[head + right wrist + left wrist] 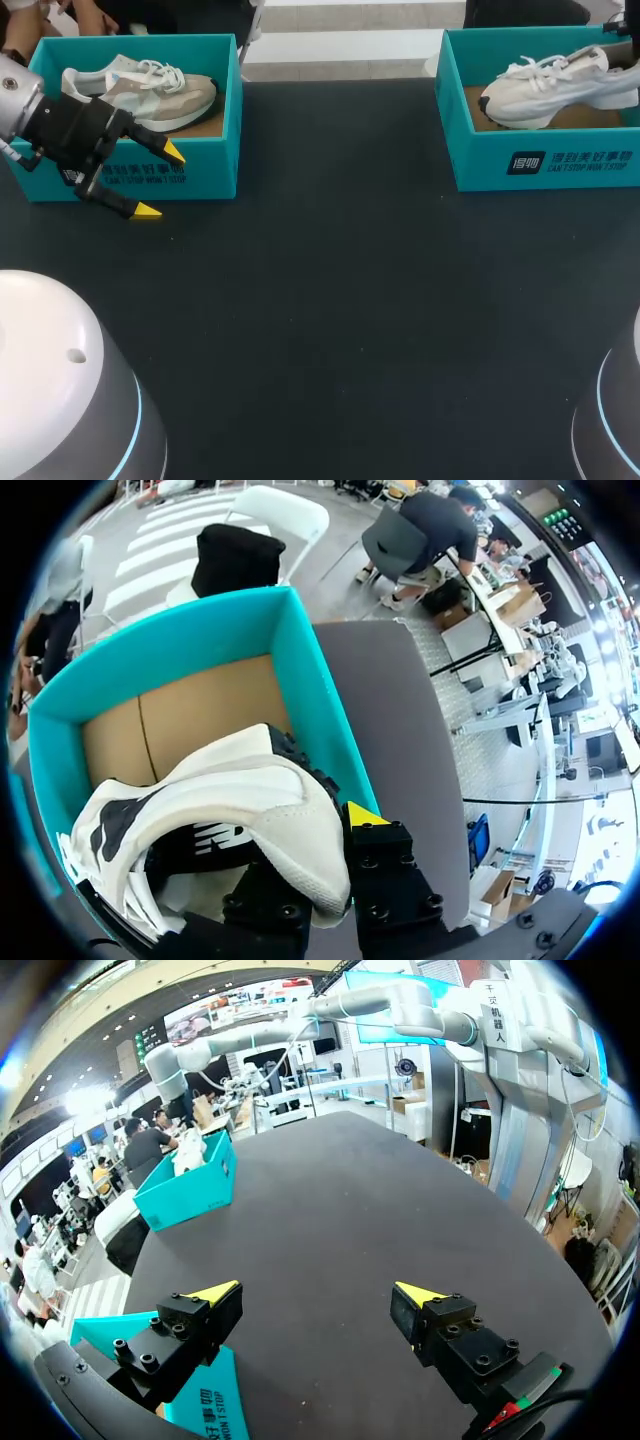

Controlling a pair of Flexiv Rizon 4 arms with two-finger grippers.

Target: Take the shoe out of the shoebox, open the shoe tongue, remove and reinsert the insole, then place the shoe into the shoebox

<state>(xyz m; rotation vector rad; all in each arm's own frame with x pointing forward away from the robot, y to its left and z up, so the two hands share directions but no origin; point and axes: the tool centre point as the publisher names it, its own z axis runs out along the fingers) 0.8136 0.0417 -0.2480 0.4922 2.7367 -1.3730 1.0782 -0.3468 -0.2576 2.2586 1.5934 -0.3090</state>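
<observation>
Two teal shoeboxes stand at the table's far side. The left shoebox [150,175] holds a grey, beige and mint shoe [140,90]. Just in front of that box, above the table, my left gripper [160,181] [318,1295] is open and holds nothing. The right shoebox [540,160] [310,690] holds a white shoe [555,85] [250,800] with its heel end tilted up. My right gripper [330,845] is shut on that shoe's heel collar, one yellow tip outside the heel and the other finger hidden inside the shoe. Brown cardboard lines the box floor.
A dark table [340,300] spreads between and in front of the boxes. In the left wrist view the near corner of the left box [200,1410] lies beside my left finger, and the far box [185,1195] stands across the table.
</observation>
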